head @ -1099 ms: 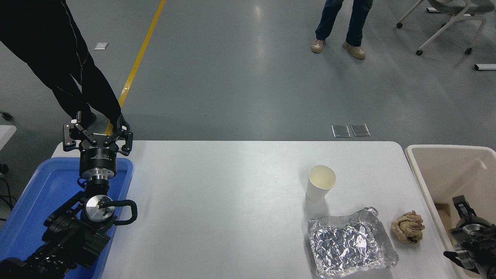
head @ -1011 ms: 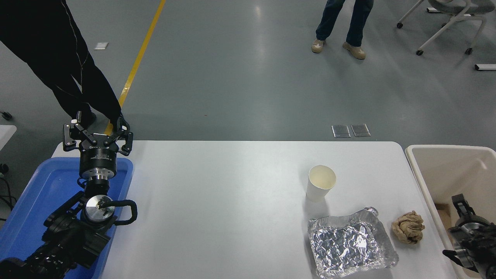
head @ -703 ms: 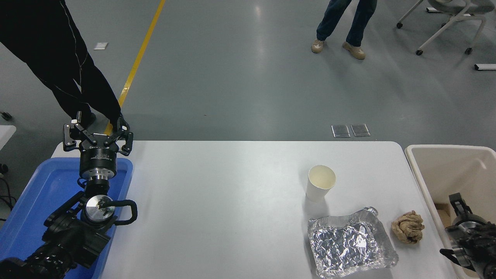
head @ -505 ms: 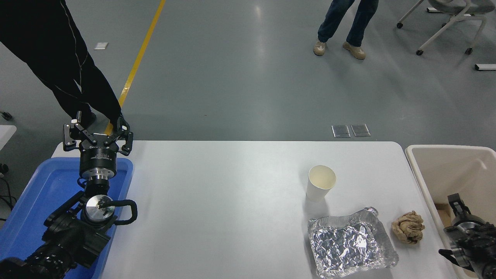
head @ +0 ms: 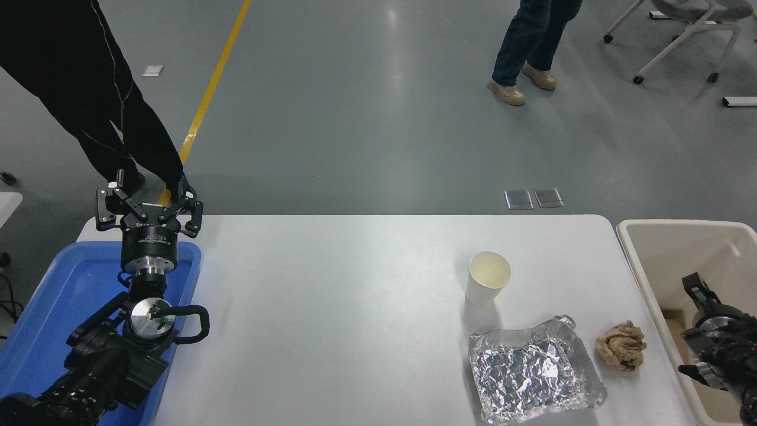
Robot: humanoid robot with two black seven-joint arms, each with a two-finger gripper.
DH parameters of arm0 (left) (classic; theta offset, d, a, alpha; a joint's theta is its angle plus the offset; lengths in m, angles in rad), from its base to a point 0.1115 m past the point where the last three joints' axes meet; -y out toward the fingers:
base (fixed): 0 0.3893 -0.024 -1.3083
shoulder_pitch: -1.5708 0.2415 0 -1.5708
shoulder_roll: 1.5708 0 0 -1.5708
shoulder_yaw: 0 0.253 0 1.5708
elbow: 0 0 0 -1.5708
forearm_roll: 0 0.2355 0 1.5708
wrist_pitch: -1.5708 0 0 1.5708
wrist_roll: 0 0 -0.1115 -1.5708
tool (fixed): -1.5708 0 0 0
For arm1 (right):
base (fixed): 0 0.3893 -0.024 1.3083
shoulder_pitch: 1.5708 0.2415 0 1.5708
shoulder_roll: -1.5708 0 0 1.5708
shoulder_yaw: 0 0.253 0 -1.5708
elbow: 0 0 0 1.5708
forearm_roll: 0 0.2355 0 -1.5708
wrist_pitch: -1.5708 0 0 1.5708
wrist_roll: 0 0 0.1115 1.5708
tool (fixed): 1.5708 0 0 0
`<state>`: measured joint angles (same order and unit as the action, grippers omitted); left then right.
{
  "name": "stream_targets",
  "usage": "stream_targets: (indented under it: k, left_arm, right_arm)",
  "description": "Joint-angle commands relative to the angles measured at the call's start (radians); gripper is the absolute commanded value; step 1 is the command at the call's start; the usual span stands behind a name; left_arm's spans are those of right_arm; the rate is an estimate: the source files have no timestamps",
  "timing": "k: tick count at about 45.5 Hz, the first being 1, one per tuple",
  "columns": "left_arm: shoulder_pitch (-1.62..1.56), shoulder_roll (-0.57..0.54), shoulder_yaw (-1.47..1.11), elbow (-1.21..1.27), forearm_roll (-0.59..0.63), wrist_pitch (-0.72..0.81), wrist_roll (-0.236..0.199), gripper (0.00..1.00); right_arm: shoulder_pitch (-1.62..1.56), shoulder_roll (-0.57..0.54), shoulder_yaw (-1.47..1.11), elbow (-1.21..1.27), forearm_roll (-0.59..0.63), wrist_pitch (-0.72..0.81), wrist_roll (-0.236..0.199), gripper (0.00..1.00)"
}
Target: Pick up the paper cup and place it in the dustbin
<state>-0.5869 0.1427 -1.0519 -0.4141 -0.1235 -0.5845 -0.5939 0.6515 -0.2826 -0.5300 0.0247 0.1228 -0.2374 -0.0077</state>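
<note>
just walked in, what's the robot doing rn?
Nothing is being held yet. The paper cup stands upright on the white table, beside a crumpled foil sheet and a brown paper ball. The right gripper sits over the dustbin at the table's right end, clear of the cup; its state isn't readable. The left gripper is parked open above the blue tray. Two people stand beyond the table.

One paper cup (head: pixel 488 278), one dustbin (head: pixel 680 228), one foil sheet (head: pixel 532 370), one paper ball (head: pixel 620 345), one blue tray (head: pixel 59 284)
</note>
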Motion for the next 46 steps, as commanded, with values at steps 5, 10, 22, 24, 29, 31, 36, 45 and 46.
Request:
stream_targets:
  k: [5, 10, 22, 24, 29, 31, 36, 45, 46]
  left_arm:
    - [-0.001, 0.000, 0.001, -0.002, 0.001, 0.000, 0.003, 0.99]
    - [-0.001, 0.000, 0.001, -0.002, 0.001, 0.000, 0.003, 0.99]
    - [-0.001, 0.000, 0.001, -0.002, 0.002, 0.000, 0.003, 0.99]
    - [-0.001, 0.000, 0.001, -0.002, 0.002, 0.000, 0.003, 0.99]
    - [-0.001, 0.000, 0.001, -0.002, 0.002, 0.000, 0.003, 0.99]
    - [-0.002, 0.000, 0.001, -0.002, 0.002, 0.000, 0.003, 0.99]
    - [-0.002, 0.000, 0.001, -0.003, 0.002, -0.002, 0.005, 0.99]
    - [-0.002, 0.000, 0.001, -0.003, 0.002, -0.002, 0.005, 0.99]
    - [-0.002, 0.000, 0.001, -0.002, 0.002, 0.000, 0.005, 0.99]
  right_arm:
    - [0.285, -0.085, -0.054, 0.263, 0.015, 0.009, -0.009, 1.00]
    - [0.456, -0.196, -0.105, 0.527, 0.003, 0.012, -0.014, 1.00]
    - [0.913, -0.173, -0.547, 0.909, -0.008, 0.128, 0.003, 1.00]
    - [0.979, -0.165, -0.568, 0.954, -0.018, 0.196, 0.006, 1.00]
    - [1.143, -0.150, -0.610, 1.043, -0.087, 0.397, 0.035, 1.00]
    - [1.233, -0.141, -0.628, 1.107, -0.124, 0.484, 0.054, 1.00]
    - [1.407, -0.139, -0.657, 1.250, -0.163, 0.582, 0.071, 1.00]
    - [1.646, -0.142, -0.671, 1.448, -0.215, 0.765, 0.081, 1.00]
    - [1.660, -0.142, -0.671, 1.457, -0.215, 0.789, 0.081, 1.00]
